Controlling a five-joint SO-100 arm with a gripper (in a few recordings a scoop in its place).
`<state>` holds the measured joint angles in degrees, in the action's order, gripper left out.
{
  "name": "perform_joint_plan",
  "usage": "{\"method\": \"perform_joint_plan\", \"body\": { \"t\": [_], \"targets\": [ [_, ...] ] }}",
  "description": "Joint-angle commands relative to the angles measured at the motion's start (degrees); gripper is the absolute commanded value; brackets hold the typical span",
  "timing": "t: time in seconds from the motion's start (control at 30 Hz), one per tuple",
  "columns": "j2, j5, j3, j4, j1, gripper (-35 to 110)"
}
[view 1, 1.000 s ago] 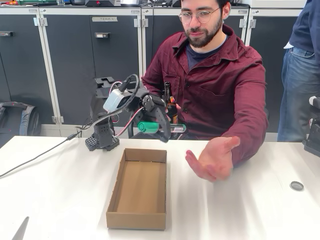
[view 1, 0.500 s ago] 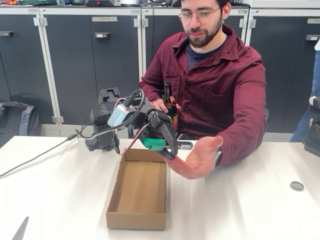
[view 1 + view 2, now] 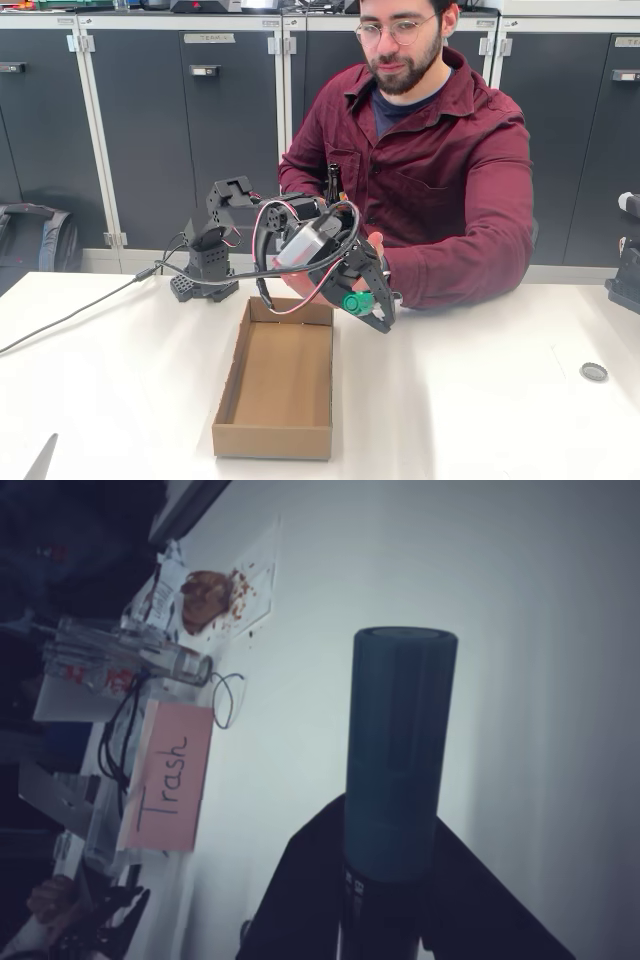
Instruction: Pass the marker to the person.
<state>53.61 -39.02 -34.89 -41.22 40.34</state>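
The gripper sits just right of centre in the fixed view, clamped on the marker, whose round green end faces the camera. In the wrist view the marker stands up from between the dark fingers at the bottom of the frame, firmly pinched.

A second ago the person held an open palm out over the counter at centre right, with the gripper well to the left of it. Half a second ago the hand had come up under the gripper. Now the arm has swung further right and down, and the hand is mostly hidden behind the gripper, with parts of it showing above and to the left of it, so I cannot tell whether it touches the marker. The bottle shows only as a neck behind the cables.

The cardboard box lies open on the counter, lower centre, just left of and below the gripper.

My reading is that the handover is nearly done: marker and hand have met at one spot, and what is left is the release, once the person has a hold.
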Motion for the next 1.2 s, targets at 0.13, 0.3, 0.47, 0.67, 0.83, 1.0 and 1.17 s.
{"method": "perform_joint_plan", "body": {
  "t": [0.13, 0.3, 0.47, 0.67, 0.83, 1.0, 1.17],
  "targets": [
    [15.9, -8.9, -19.8, 8.7, 2.5, -5],
    [26.9, -6.3, -31.7, 8.3, 4.9, -5],
    [33.7, 0.7, -30.7, 0.7, 7.6, -5],
    [41.0, 5.4, -32.4, -4.6, 12.1, -5],
    [47.3, 3.5, -38.9, -5.6, 15.9, -5],
    [52.3, 2.7, -46.1, -6.3, 18.2, -5],
    [57.0, 2.3, -53.4, -7.6, 20.5, -5]
  ]
}}
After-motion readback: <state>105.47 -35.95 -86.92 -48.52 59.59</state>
